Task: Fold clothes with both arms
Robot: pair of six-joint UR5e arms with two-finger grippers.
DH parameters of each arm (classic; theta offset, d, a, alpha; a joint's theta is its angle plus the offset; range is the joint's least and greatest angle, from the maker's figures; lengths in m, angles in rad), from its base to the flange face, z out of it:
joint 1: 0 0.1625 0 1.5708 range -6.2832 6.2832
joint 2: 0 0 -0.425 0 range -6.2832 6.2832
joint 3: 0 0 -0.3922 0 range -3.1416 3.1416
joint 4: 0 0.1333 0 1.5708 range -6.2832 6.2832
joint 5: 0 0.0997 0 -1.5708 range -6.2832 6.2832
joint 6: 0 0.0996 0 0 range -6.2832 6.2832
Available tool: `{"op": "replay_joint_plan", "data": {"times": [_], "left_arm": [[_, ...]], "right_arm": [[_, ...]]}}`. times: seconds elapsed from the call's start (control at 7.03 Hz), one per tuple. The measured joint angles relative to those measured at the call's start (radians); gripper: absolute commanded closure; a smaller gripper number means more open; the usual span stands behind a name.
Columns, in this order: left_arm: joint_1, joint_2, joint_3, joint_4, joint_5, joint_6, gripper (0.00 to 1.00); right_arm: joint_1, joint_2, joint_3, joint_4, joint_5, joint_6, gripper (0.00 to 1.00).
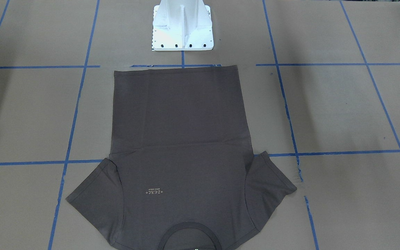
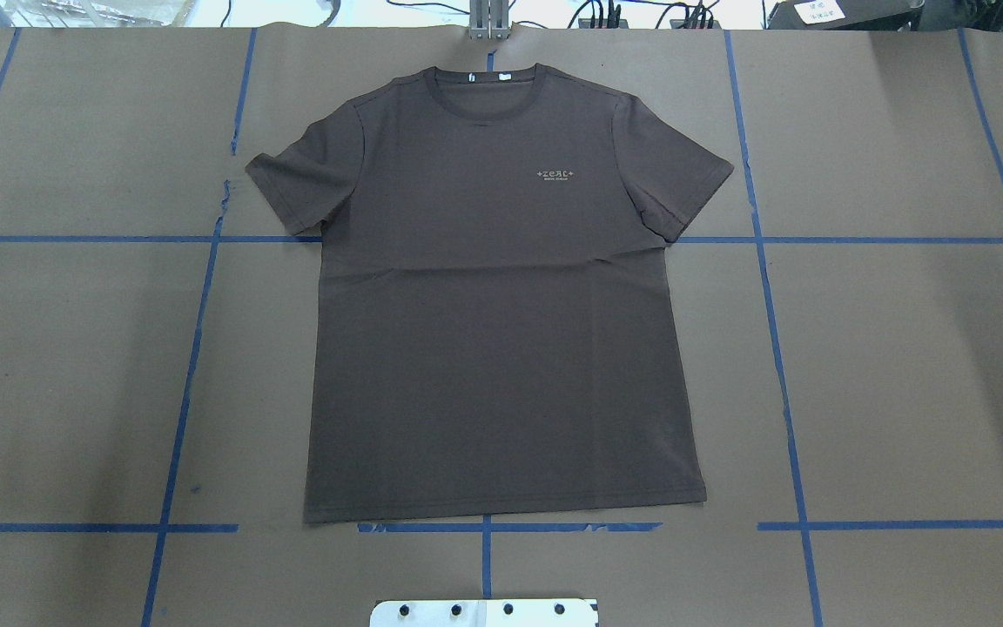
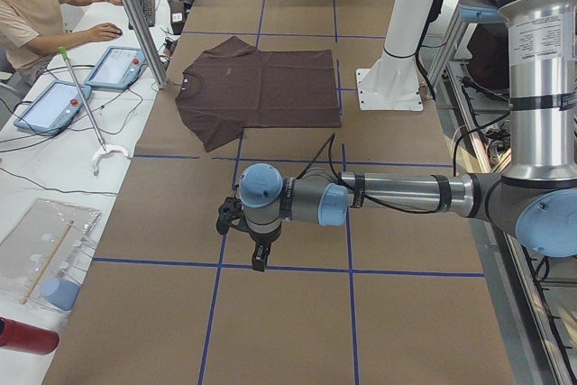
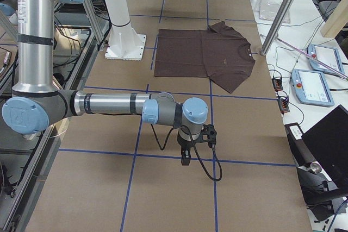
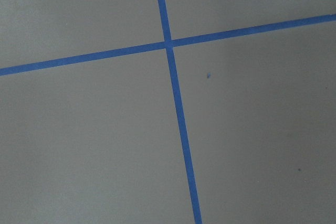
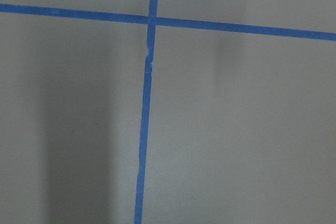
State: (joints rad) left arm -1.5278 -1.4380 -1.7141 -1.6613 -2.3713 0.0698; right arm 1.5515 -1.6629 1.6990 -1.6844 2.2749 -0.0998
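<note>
The left arm (image 3: 397,194) and the right arm (image 4: 109,103) look the same. Each has shiny silver tubes, fat grey joints and round light-blue caps (image 3: 261,184). Thin black bands go round the tubes. A black cable (image 3: 320,146) loops near each wrist. The left gripper (image 3: 260,254) and the right gripper (image 4: 185,156) are black. The base (image 1: 182,24) is a white post on a flat plate with black bolts (image 1: 176,45).

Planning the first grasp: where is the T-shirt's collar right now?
In the overhead view the T-shirt lies flat in the middle of the table, its collar at the far edge and its hem nearest the white pedestal base.
</note>
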Motion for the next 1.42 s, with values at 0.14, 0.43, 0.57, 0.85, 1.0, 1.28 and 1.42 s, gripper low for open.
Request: {"op": "replay_joint_plan", "data": {"times": [0.14,0.43,0.57,0.85,1.0,1.28,1.42], "left_arm": [[0.0,0.0,-0.001,-0.012,0.0,0.0,0.0],[0.0,-0.002,-0.001,-0.086,0.002,-0.001,0.0],[0.002,-0.009,0.001,-0.154,0.009,-0.001,0.0],[0.005,-0.058,0.021,-0.348,0.043,-0.001,0.0],[0.005,-0.106,0.056,-0.445,0.08,-0.003,0.0],[0.008,-0.182,0.139,-0.56,0.106,-0.074,0.0],[0.009,-0.2,0.152,-0.584,0.105,-0.121,0.0]], "right_arm": [[0.0,0.0,0.0,0.0,0.0,0.0,0.0],[-0.002,0.016,0.008,0.0,0.0,-0.001,0.0],[-0.004,0.051,0.015,0.004,0.0,-0.001,0.0],[-0.019,0.138,-0.009,0.137,-0.004,0.007,0.0],[-0.026,0.17,-0.064,0.26,0.014,0.018,0.0],[-0.037,0.211,-0.183,0.458,0.104,0.077,0.0],[-0.069,0.252,-0.211,0.522,0.109,0.198,0.01]]}}
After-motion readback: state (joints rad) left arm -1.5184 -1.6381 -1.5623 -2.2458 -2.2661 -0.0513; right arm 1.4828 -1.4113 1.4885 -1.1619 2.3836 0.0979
